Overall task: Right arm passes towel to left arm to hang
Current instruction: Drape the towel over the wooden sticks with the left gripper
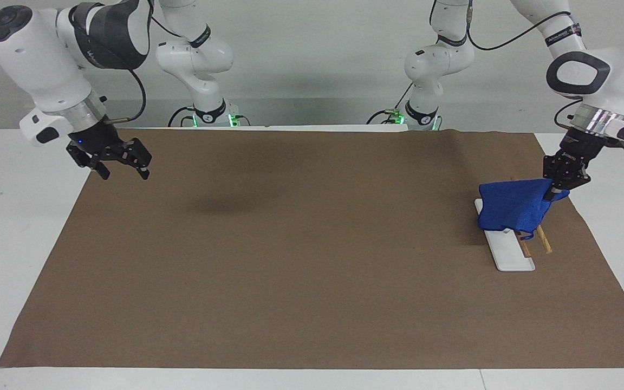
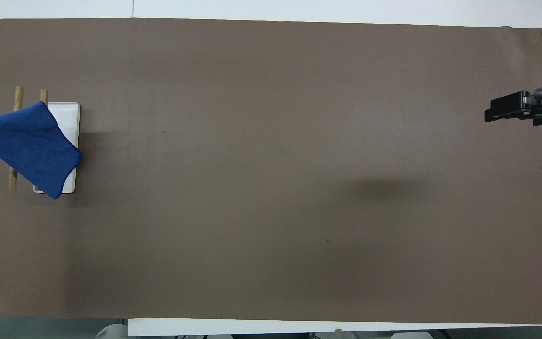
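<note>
Left claw (image 1: 556, 192) (fingertips pinched) grips towel (image 1: 511, 209) over rack (image 1: 512, 259).

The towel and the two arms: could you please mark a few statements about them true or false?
1. The left gripper is shut on the towel. True.
2. The towel lies flat on the brown mat. False: it drapes over the rack.
3. The right gripper holds nothing. True.
4. The right gripper hangs over the rack. False: it is over the mat's edge at the right arm's end.
5. The rack has wooden rods. True.
</note>
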